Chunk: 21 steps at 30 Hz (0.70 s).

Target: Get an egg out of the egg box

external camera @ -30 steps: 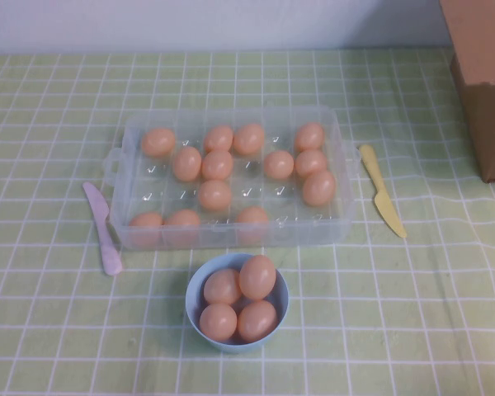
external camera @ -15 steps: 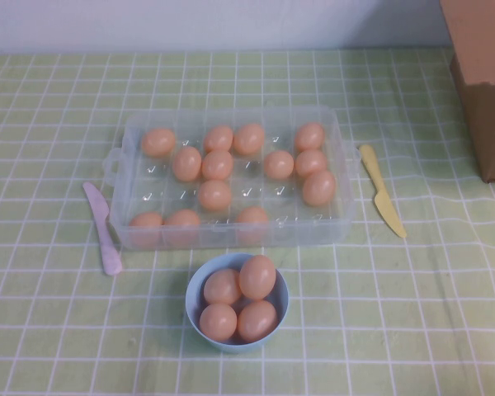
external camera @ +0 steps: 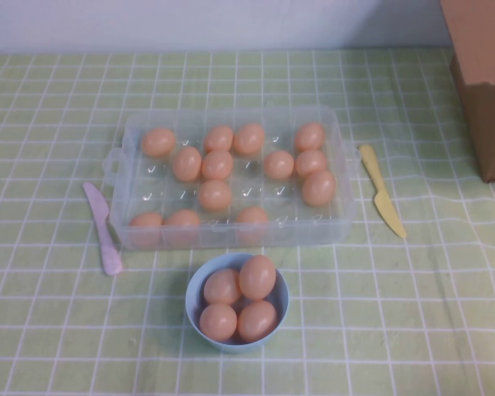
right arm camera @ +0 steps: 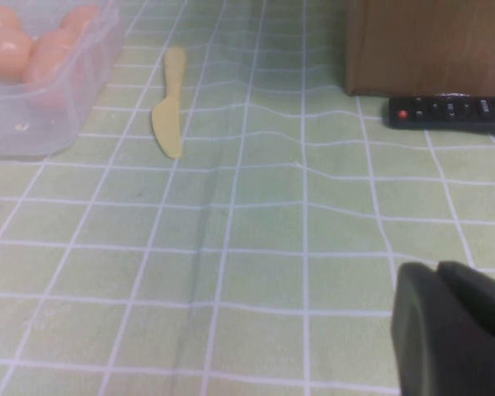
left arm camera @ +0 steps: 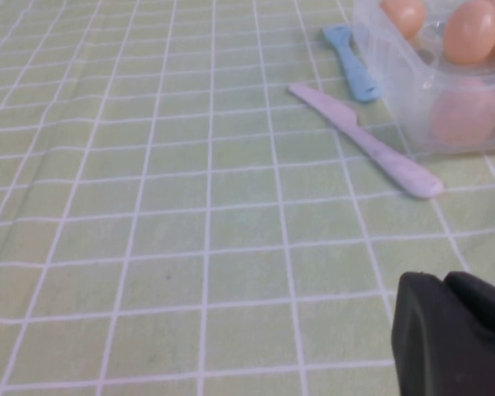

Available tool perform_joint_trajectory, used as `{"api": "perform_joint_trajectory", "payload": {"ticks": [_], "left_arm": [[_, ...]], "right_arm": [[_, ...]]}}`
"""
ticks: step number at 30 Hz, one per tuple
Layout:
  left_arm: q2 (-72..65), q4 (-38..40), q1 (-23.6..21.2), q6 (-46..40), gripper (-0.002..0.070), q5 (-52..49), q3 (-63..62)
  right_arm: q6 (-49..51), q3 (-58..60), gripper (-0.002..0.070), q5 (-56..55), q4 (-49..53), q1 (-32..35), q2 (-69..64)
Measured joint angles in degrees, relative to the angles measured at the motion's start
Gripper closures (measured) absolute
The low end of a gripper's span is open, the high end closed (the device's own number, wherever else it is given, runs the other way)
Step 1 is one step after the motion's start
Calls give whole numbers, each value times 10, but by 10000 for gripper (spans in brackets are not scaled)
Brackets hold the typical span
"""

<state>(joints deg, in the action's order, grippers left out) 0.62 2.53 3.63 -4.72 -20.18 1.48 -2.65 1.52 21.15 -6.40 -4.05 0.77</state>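
The clear plastic egg box (external camera: 340,169) stands mid-table and holds several orange-tan eggs (external camera: 217,164). Neither arm shows in the high view. My left gripper (left arm camera: 445,280) is shut and empty, low over the cloth, on the near left side away from the box (left arm camera: 396,66), whose eggs (left arm camera: 470,31) show at the corner. My right gripper (right arm camera: 439,268) is shut and empty, low over the cloth on the near right side, far from the box (right arm camera: 62,87).
A light-blue bowl (external camera: 196,318) with several eggs sits in front of the box. A pink plastic knife (external camera: 105,231) lies left of it, a yellow one (external camera: 382,191) right. A brown cardboard box (external camera: 483,82) and a black remote (right arm camera: 450,111) are also there.
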Motion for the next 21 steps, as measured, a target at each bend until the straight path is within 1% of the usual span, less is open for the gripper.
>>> {"api": "perform_joint_trajectory", "payload": {"ticks": [13, 17, 21], "left_arm": [[0, 91, 0, 6, 679, 23, 0], [0, 179, 0, 26, 679, 61, 0], [0, 296, 0, 51, 679, 129, 0]], "right_arm": [[0, 0, 694, 0, 0, 0, 0], [0, 0, 694, 0, 0, 0, 0], [0, 0, 694, 0, 0, 0, 0]]}}
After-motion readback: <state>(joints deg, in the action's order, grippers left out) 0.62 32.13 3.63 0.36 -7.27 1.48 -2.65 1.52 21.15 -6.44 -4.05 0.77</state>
